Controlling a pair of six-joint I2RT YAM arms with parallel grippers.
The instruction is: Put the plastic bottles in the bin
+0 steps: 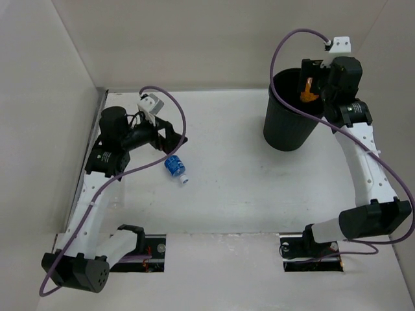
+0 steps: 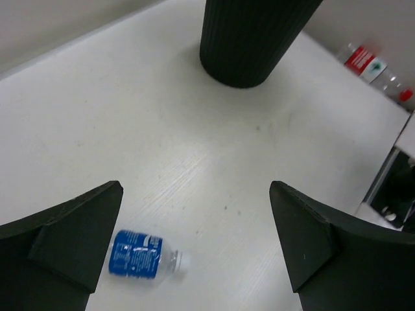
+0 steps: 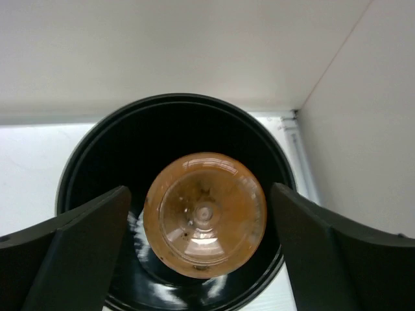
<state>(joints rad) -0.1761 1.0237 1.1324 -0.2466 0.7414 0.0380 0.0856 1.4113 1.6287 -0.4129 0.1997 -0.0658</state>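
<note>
Though blue-labelled bottle (image 2: 138,254) lies flat — print illegible.

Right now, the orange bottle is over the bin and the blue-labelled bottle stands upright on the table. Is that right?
Not quite. The blue-labelled bottle does not stand upright: it lies on its side on the table, as the left wrist view shows. The rest holds: the orange bottle is over the bin.
</note>
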